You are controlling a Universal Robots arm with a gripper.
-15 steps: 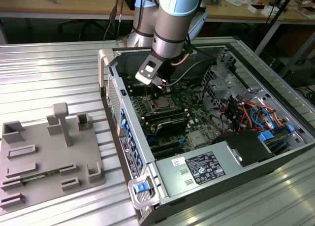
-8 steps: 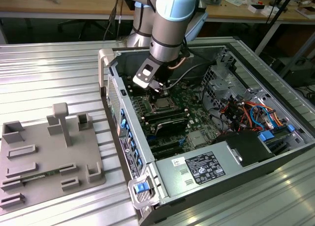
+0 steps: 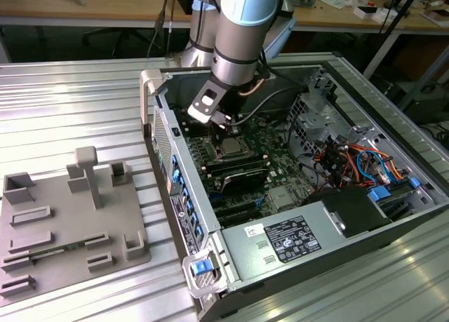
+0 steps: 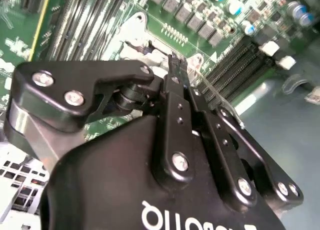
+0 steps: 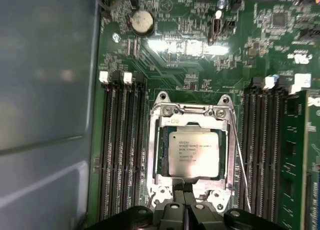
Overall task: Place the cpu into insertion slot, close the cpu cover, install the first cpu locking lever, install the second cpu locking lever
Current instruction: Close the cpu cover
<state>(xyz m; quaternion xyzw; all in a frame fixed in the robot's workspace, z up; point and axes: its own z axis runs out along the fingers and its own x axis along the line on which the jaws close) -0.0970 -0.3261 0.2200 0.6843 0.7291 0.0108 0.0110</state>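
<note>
The cpu (image 5: 194, 152) lies flat, silvery top up, inside the insertion slot (image 5: 161, 157) on the green board. The cpu cover (image 5: 190, 113) lies down over it, framing the chip through its square cut-out. A thin wire locking lever (image 5: 241, 155) runs slanted along one side of the socket. My gripper (image 5: 186, 194) is shut with nothing between its fingers, its tips at the socket's edge just beyond the cpu. In the second wrist view my gripper (image 4: 175, 64) points down at the board beside the wire lever (image 4: 207, 89). In the exterior view my gripper (image 3: 230, 125) hangs just above the cpu (image 3: 232, 149).
Rows of black memory slots (image 5: 120, 150) flank the socket on both sides. A coin battery (image 5: 141, 20) sits further along the board. The case wall (image 3: 179, 175), power supply (image 3: 280, 241) and cable bundle (image 3: 351, 161) surround the board. A grey fixture plate (image 3: 63, 224) lies outside the case.
</note>
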